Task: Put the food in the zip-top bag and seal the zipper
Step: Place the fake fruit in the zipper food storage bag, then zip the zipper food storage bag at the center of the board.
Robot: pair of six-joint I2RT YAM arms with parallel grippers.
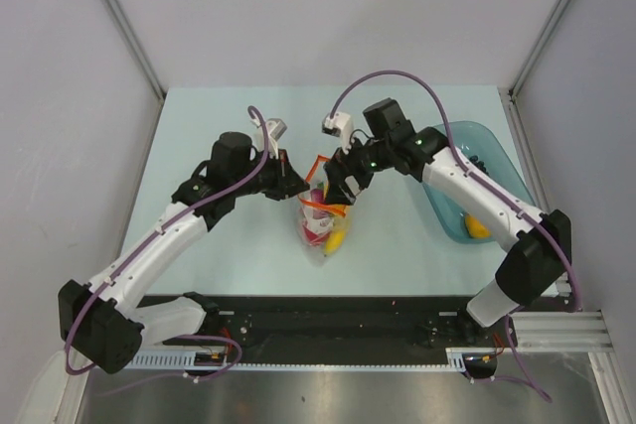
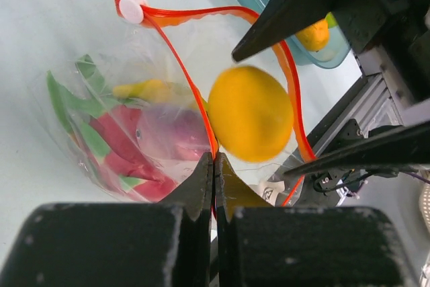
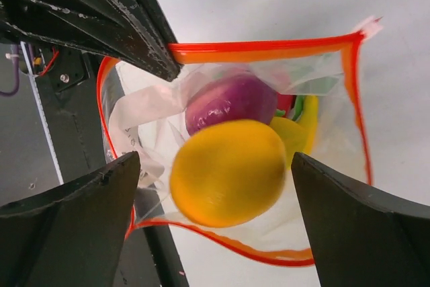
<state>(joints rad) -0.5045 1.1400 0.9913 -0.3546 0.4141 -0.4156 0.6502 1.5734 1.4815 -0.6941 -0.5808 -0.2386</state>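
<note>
The left jaws are pinched fully shut on the zipper (image 2: pixel 191 92), the orange-red strip along the near lip of the bag (image 1: pixel 323 230). They hold that lip up, so the mouth gapes. The bag sits in the middle of the worktop (image 1: pixel 229 116), between the two arms. It already carries a banana (image 2: pixel 144 90), a red piece with green leaves (image 2: pixel 127 146) and a purple ball (image 3: pixel 232 99). Right over the mouth, the right jaws stand wide open and grip nothing. A round yellow-orange fruit (image 3: pixel 228 173) sits in the gap between them, clear of both sides (slightly blurred, so probably dropping in). Further right, the teal bowl (image 1: pixel 500 161) has one more yellow fruit (image 1: pixel 477 227) in it.

The step in hand looks like loading, close to its end, with sealing not begun. Next, the right arm needs to lift clear of the mouth and reach across to the bowl for what is left there, with the lip held raised. Only then can the strip be pressed shut along its length.
</note>
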